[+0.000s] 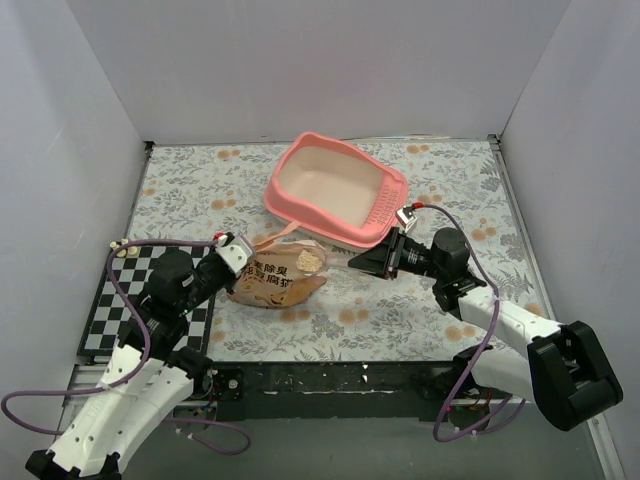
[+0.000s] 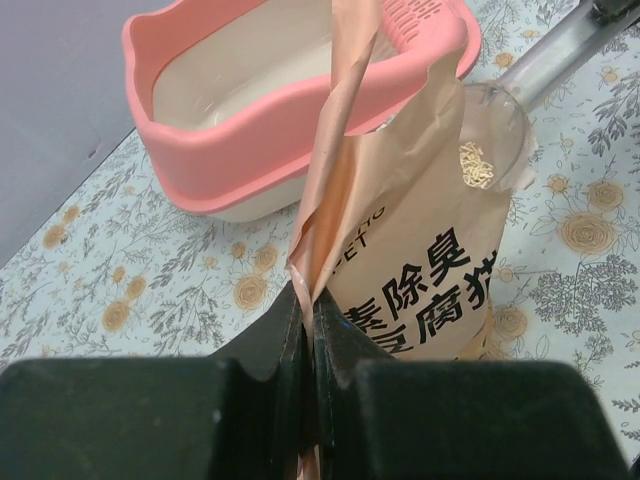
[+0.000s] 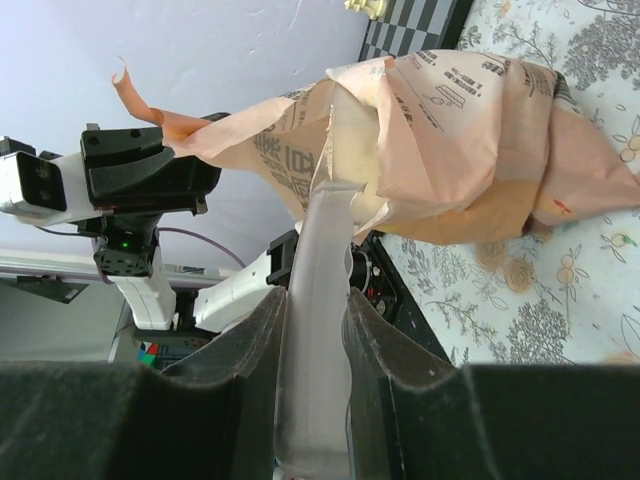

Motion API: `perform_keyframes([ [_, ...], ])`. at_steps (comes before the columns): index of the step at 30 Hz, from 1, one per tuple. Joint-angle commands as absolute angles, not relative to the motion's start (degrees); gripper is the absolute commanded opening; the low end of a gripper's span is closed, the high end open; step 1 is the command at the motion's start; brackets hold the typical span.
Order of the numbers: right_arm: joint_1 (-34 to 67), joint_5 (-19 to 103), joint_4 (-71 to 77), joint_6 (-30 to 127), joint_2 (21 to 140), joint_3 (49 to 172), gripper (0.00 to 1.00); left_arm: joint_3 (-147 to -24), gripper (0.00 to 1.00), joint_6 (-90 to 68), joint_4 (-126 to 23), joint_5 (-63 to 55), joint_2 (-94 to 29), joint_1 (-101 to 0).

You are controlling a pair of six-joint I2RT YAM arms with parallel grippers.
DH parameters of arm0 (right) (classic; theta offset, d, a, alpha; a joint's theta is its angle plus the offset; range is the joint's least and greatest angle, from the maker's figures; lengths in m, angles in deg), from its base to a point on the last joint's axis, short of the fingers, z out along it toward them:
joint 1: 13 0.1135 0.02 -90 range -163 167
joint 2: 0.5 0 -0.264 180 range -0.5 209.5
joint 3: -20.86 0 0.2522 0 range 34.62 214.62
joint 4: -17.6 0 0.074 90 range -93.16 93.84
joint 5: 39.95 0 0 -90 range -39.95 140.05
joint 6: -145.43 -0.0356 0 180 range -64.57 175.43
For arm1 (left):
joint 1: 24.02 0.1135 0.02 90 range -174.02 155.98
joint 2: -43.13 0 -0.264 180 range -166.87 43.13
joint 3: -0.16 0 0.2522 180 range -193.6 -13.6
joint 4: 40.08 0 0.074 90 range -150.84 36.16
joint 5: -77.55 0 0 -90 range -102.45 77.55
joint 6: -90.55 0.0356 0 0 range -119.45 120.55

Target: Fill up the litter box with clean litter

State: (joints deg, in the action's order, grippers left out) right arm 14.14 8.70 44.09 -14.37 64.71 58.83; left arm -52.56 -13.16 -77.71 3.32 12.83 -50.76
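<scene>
I am pinching the top edge of the orange-tan bag (image 1: 272,282) with my left gripper (image 2: 308,325), its jaws pressing tight on the paper and lifting that edge up. My right gripper (image 3: 316,320) is clamping the pale handle of a scoop (image 3: 322,230) whose clear bowl is sitting at the bag's mouth, holding a small clump of tan litter (image 2: 476,165). The pink litter box (image 2: 230,160) is standing just behind the bag on the floral table (image 1: 440,160), its cream floor showing.

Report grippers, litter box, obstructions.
Left gripper shut on edge of orange-tan paper bag. Right gripper holds clear plastic scoop at bag. Pink rectangular plastic litter box empty. Unobstructed.
</scene>
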Motion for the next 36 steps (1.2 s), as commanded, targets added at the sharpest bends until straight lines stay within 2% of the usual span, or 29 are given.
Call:
perform_keyframes([
  [1, 11.35, 6.10, 41.46, -12.25, 61.21, 57.65, 0.01, -51.13, 0.00, -16.67, -70.19, 4.60, 15.36, -50.65],
  [10, 6.87, 5.48, 35.66, -11.55, 54.09, 54.14, 0.01, -46.04, 0.00, -24.14, -64.92, 11.37, 14.13, -50.65],
  [20, 4.84, 6.71, 31.71, -13.30, 48.20, 52.55, 0.01, -44.01, 0.00, -25.73, -62.36, 12.07, 13.08, -50.65],
  [36, 3.70, 9.53, 27.66, -18.40, 43.45, 56.68, 0.01, -41.37, 0.00, -27.49, -54.63, 0.65, 16.68, -50.65],
])
